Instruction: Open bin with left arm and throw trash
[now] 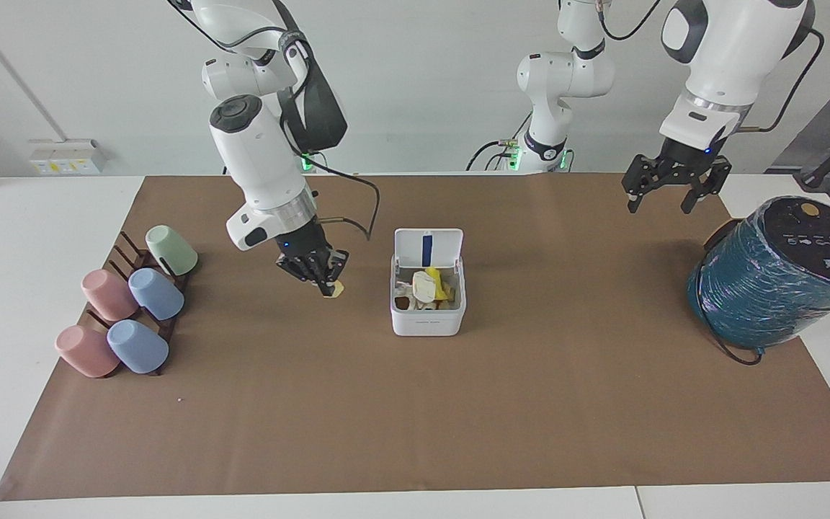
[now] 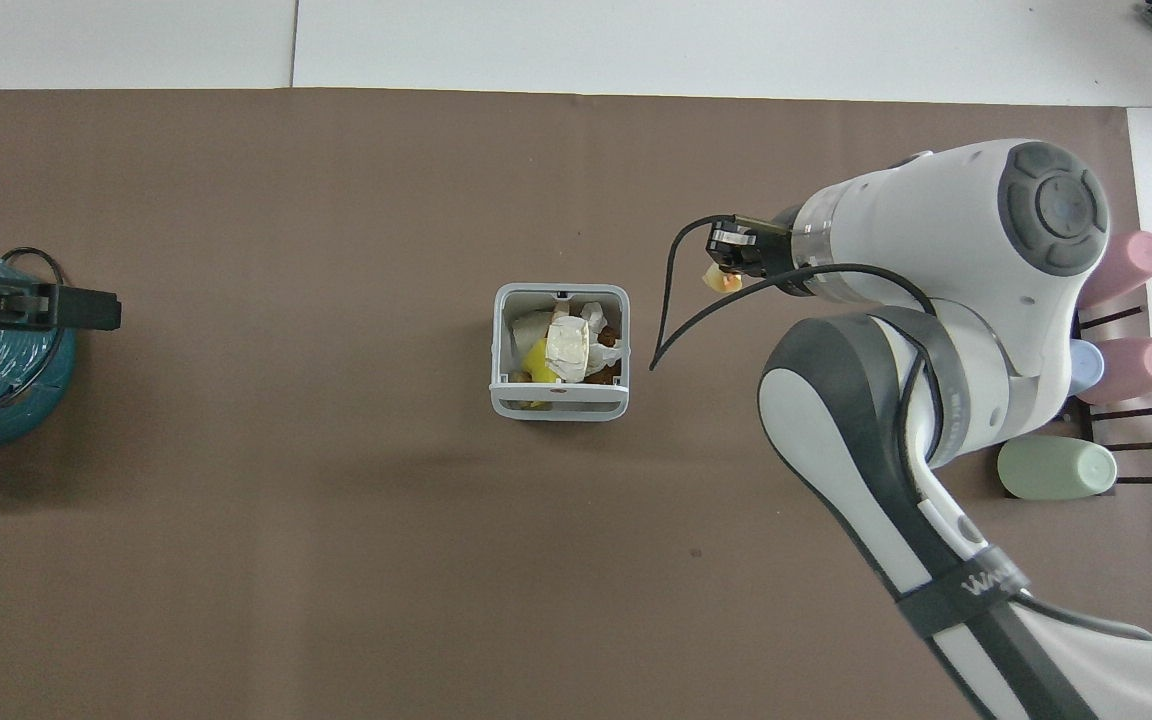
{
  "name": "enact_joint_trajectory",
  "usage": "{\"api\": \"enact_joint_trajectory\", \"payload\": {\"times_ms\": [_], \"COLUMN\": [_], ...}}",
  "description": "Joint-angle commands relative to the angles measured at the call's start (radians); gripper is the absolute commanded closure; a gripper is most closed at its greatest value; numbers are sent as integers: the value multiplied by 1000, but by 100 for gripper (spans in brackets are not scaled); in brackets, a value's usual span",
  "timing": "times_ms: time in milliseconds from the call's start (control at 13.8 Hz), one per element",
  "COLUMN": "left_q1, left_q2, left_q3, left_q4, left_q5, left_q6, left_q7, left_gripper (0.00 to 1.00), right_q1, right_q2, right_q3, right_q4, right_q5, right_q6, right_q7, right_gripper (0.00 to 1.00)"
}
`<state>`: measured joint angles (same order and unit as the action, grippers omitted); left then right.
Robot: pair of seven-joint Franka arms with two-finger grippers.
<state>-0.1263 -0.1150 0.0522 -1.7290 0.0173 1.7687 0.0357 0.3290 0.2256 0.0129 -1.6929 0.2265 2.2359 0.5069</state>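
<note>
The white bin [image 1: 428, 306] sits mid-mat with its lid [image 1: 428, 247] hinged up, and a yellow piece [image 1: 442, 283] and an off-white paper wad [image 1: 425, 287] fill it, though the scraps beneath them are hard to make out. At the bin's nine o'clock in the facing view, the right gripper [image 1: 326, 282] hangs over the brown mat [image 1: 415, 418], pinched shut on a small tan-orange scrap [image 1: 333, 290] that its fingers half hide. Up at two o'clock the left gripper [image 1: 658, 200] hovers with jaws wide and empty near the teal wrapped cylinder [image 1: 775, 277]; overhead, that arm is mostly cut off at the edge and the right arm covers some of the pastel cups [image 1: 155, 293].
</note>
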Motion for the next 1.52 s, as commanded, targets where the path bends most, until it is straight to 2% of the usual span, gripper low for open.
{"api": "enact_joint_trajectory", "payload": {"times_ms": [0, 217, 362, 651, 1085, 1447], "left_q1": [42, 71, 73, 68, 71, 68], "left_q2": [75, 139, 140, 35, 8, 11], "left_q3": [-8, -5, -8, -12, -12, -14], "left_q4": [156, 290, 302, 157, 103, 109], "left_q5": [7, -8, -13, -14, -14, -13], "left_q6": [-125, -250, -264, -258, -253, -221], "left_q7": [44, 98, 98, 95, 92, 89], "left_gripper": [0, 0, 0, 0, 0, 0], "right_q1": [91, 159, 166, 174, 196, 206], "right_q2": [98, 153, 159, 138, 182, 207], "right_q3": [2, 2, 2, 2, 4, 4], "right_q4": [81, 68, 52, -17, -14, -4], "right_q5": [21, 14, 14, 14, 27, 27], "right_q6": [88, 96, 94, 79, 100, 126], "right_q7": [112, 124, 125, 131, 133, 143], "right_gripper": [100, 100, 100, 100, 100, 100]}}
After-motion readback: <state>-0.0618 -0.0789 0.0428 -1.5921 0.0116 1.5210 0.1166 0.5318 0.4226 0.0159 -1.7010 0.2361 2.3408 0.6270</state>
